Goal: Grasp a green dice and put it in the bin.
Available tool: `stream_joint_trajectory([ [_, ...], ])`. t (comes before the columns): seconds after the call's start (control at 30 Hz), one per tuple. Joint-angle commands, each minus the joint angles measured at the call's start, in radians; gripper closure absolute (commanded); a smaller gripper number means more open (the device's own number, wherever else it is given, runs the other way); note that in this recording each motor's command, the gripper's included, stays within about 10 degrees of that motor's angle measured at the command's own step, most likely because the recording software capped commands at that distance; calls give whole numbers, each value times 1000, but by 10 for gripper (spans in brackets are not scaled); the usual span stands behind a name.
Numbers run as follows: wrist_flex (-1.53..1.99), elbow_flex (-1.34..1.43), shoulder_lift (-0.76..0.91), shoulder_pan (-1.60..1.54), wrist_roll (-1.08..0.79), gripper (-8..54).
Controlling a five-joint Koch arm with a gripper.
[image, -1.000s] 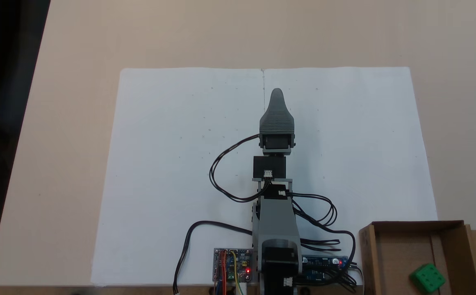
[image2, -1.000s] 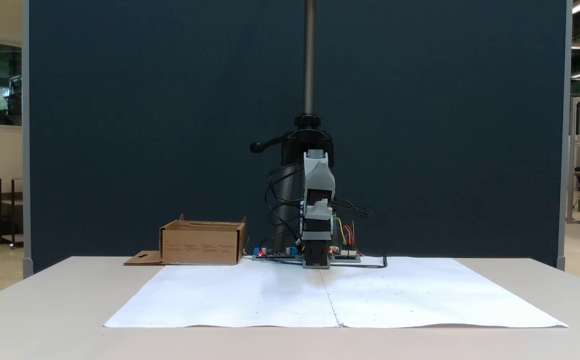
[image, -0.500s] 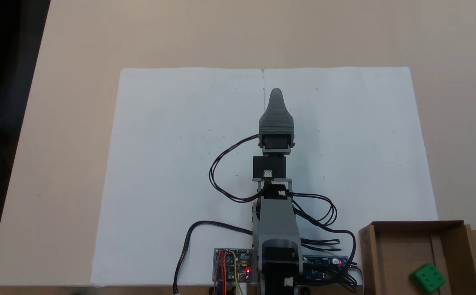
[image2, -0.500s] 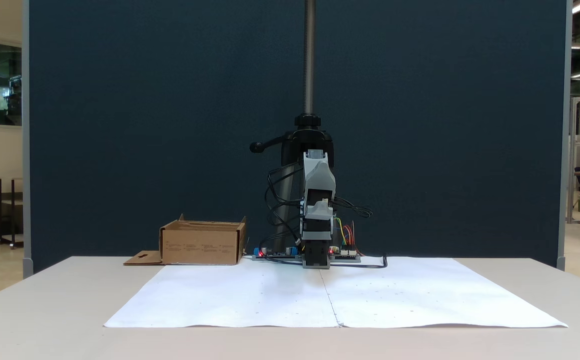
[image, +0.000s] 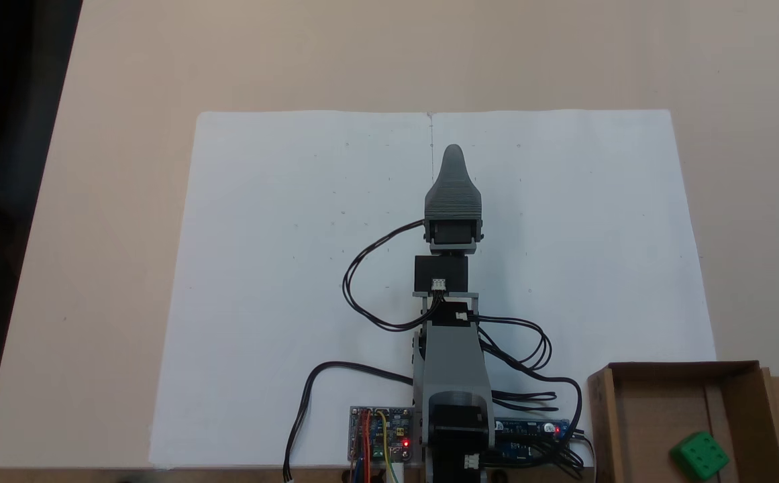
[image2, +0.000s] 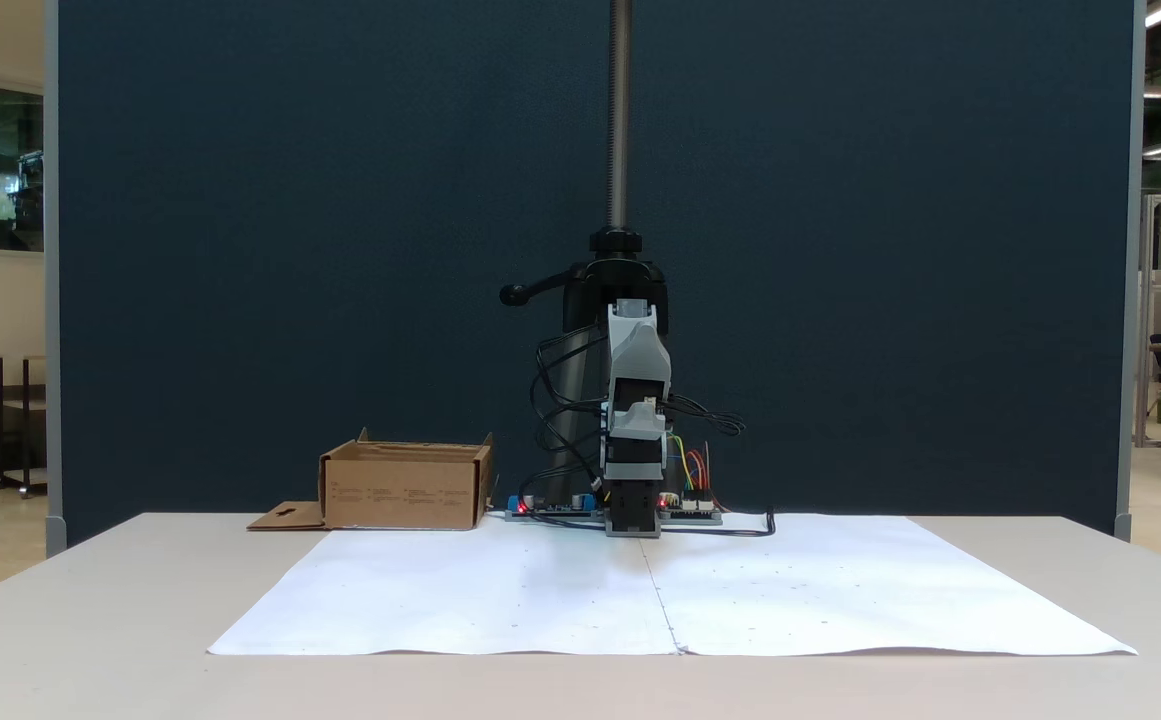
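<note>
The green dice (image: 699, 455) lies inside the bin (image: 602, 416), a brown cardboard box at the bottom right of a fixed view, close to its right wall. The same bin (image2: 400, 490) stands left of the arm's base in the other fixed view, its flap flat on the table. My gripper (image: 453, 150) points away from the base over the middle of the white paper, far from the bin. Its jaws lie one over the other, so only one dark grey tip shows. Head-on, the gripper (image2: 645, 404) hangs above the base, and no gap between the jaws can be made out.
Two white paper sheets (image: 282, 268) cover the table's centre. Black cables (image: 362, 282) loop beside the arm, and circuit boards (image: 381, 433) with red lights sit at its base. A clamp pole (image2: 620, 120) rises behind the arm before a dark blue partition (image2: 240, 250).
</note>
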Motion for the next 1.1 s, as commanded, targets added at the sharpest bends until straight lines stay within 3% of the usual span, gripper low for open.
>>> stream_joint_trajectory([
  [0.0, -129, 71, 110, 35, -86, -1],
  [0.3, -129, 71, 112, 61, -75, -1],
  [0.53, -133, 71, 112, 60, 87, -1],
  [1.07, -140, 71, 114, 64, 81, -1],
])
